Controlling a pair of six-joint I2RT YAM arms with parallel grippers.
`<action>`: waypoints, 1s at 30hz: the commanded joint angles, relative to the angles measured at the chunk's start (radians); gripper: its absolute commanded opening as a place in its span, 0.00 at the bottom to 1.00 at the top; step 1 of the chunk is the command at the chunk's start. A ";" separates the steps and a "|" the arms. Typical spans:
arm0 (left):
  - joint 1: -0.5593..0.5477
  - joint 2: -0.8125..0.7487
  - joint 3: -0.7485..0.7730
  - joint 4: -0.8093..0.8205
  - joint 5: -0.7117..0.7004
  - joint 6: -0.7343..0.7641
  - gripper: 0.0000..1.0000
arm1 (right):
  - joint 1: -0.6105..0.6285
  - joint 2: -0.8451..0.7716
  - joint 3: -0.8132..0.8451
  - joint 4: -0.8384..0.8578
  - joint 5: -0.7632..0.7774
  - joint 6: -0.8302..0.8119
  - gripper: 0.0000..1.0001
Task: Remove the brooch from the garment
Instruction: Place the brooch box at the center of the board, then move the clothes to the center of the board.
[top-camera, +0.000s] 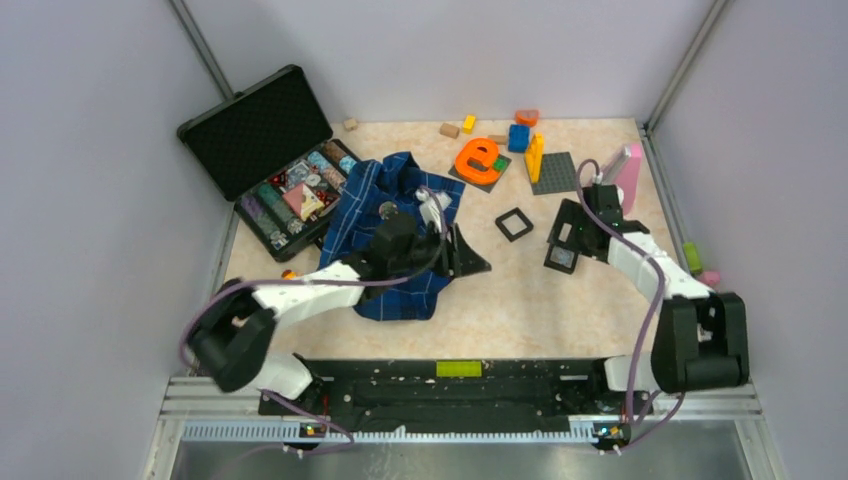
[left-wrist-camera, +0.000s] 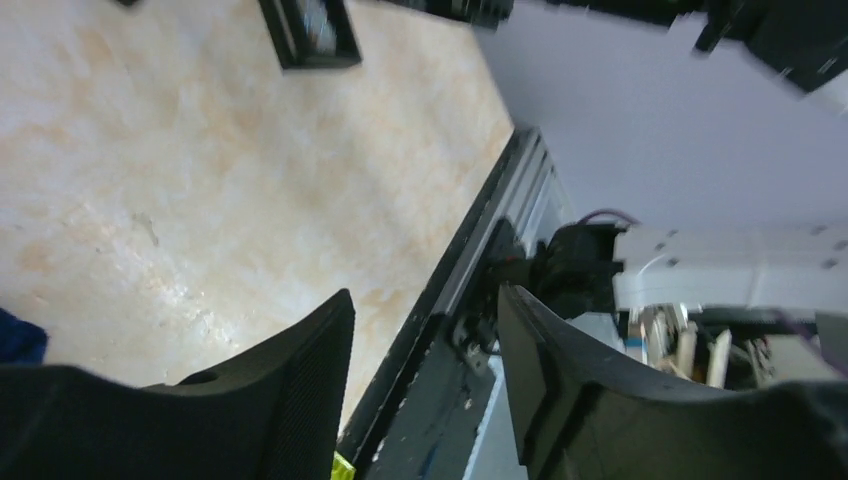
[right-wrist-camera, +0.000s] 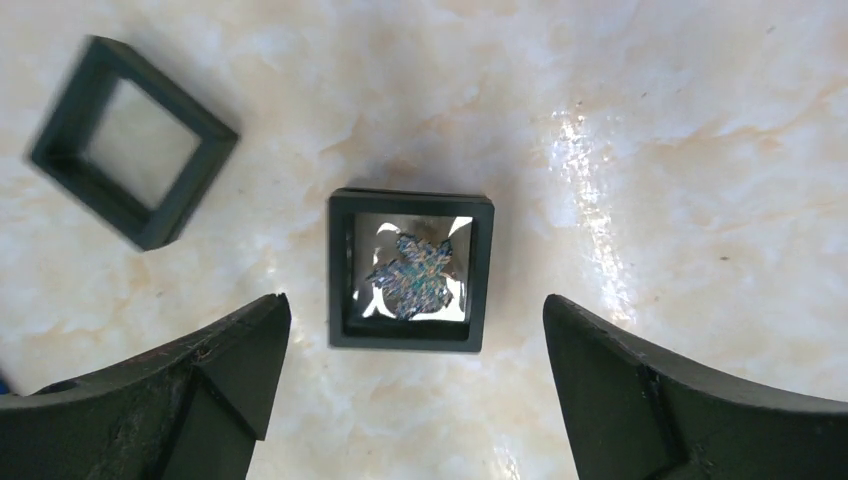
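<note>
My table (top-camera: 520, 300) is pale, marbled beige. The plaid shirt (top-camera: 372, 195) lies crumpled left of centre, with an open black case (top-camera: 262, 130) at the far left corner. Two black square frames sit right of the middle, one empty (right-wrist-camera: 185, 195), one (right-wrist-camera: 410, 340) holding a dark glittering piece. Farther back are an orange letter-shaped piece (top-camera: 478, 158), a grey baseplate (top-camera: 553, 173), coloured blocks (top-camera: 518, 137) and a pink object (top-camera: 629, 172).
</note>
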 joint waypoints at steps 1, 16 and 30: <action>0.034 -0.281 0.113 -0.479 -0.246 0.222 0.64 | 0.075 -0.218 0.030 -0.017 0.079 -0.062 0.99; 0.370 -0.686 0.122 -0.902 -0.742 0.355 0.72 | 0.507 -0.207 -0.009 0.433 -0.291 -0.048 0.85; 0.545 -0.512 0.118 -0.652 -0.436 0.359 0.67 | 0.618 0.284 0.318 0.726 -0.442 -0.179 0.61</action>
